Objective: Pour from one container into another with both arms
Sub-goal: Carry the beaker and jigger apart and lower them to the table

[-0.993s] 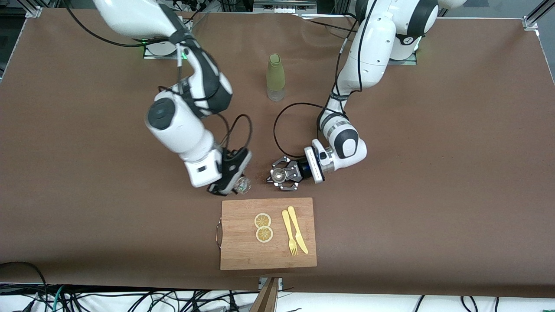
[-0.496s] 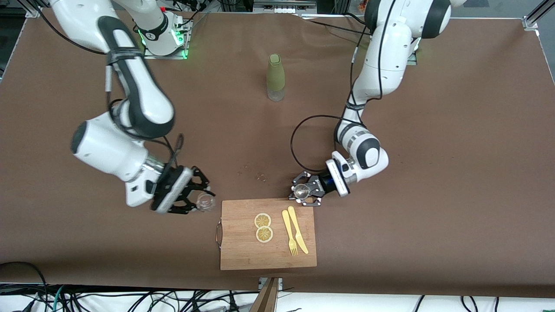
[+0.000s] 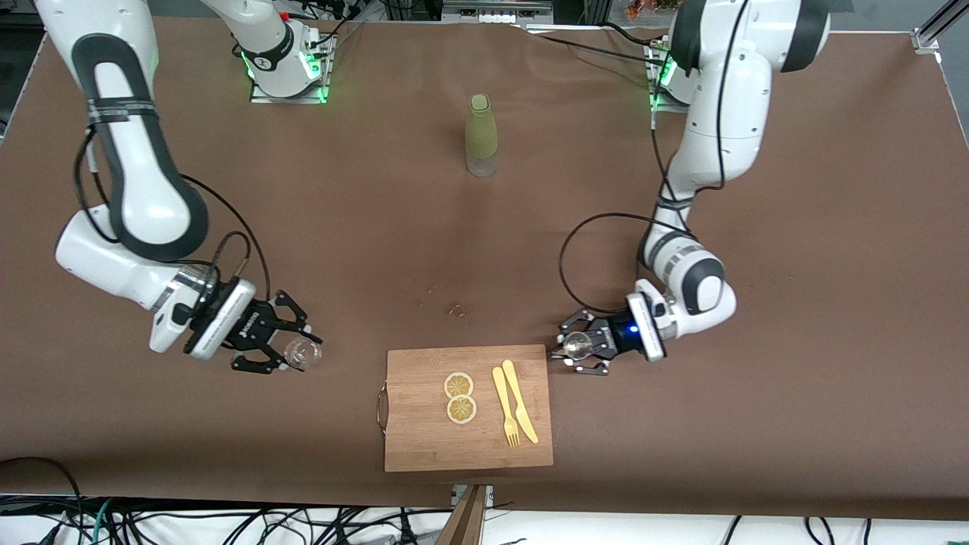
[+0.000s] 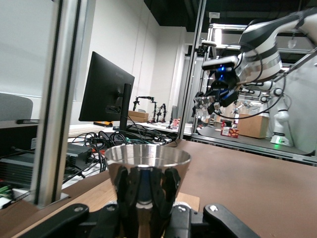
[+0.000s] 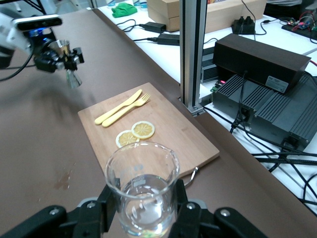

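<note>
A brown desk (image 3: 795, 250) is filling the room's middle, framed by aluminium posts (image 5: 192, 54). White walls (image 4: 124, 44) are rising around it under a dark ceiling. A black monitor (image 4: 105, 89) is standing on a side bench, and cables (image 3: 227, 522) are trailing over a white bench along the desk's near edge.

Left gripper (image 3: 573, 348) and right gripper (image 3: 297, 350) both clamped, arms spread apart, left wrist level.

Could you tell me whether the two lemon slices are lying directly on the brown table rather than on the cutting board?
No, both lemon slices lie on the wooden cutting board, beside the yellow fork and knife.
</note>
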